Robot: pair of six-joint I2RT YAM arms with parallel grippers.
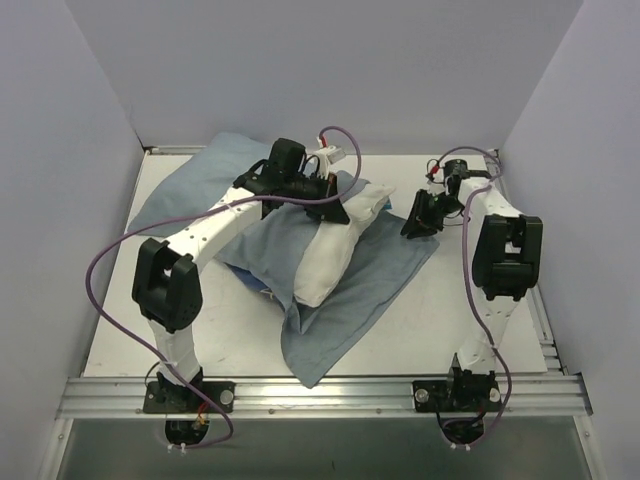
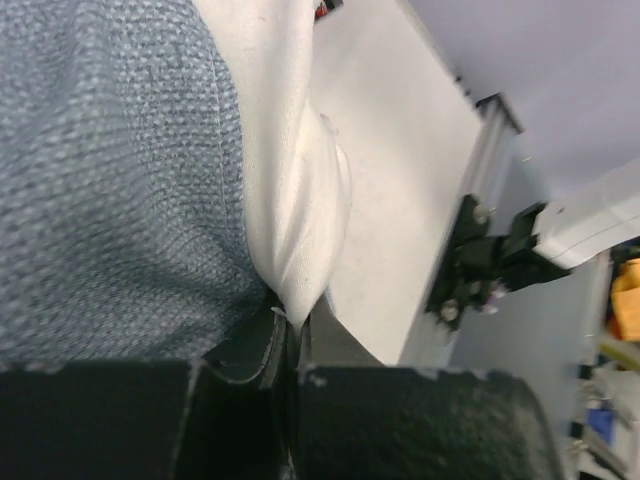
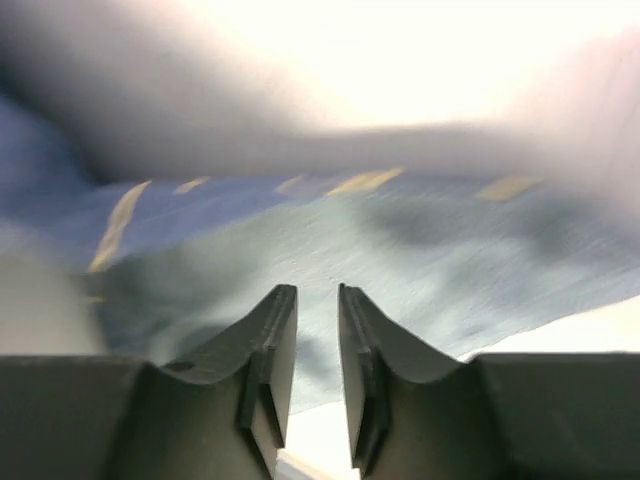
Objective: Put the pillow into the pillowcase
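The white pillow (image 1: 335, 245) is held up slanted over the bunched pale grey-blue pillowcase (image 1: 350, 295) in the middle of the table. My left gripper (image 1: 333, 208) sits at the pillow's left long side. In the left wrist view it (image 2: 290, 322) is shut on a pinched fold of the pillow (image 2: 290, 200), with pillowcase fabric (image 2: 110, 180) beside it. My right gripper (image 1: 420, 215) hovers at the pillowcase's right far edge. In the right wrist view it (image 3: 317, 292) is slightly open and empty, facing the pillowcase (image 3: 420, 260), whose navy side with cream marks (image 3: 200, 205) shows under the blurred pillow (image 3: 400, 60).
An aluminium rail (image 1: 320, 392) runs along the table's near edge with both arm bases on it. Grey walls close in the left, back and right sides. Bare white table (image 1: 470, 310) shows to the right of the pillowcase.
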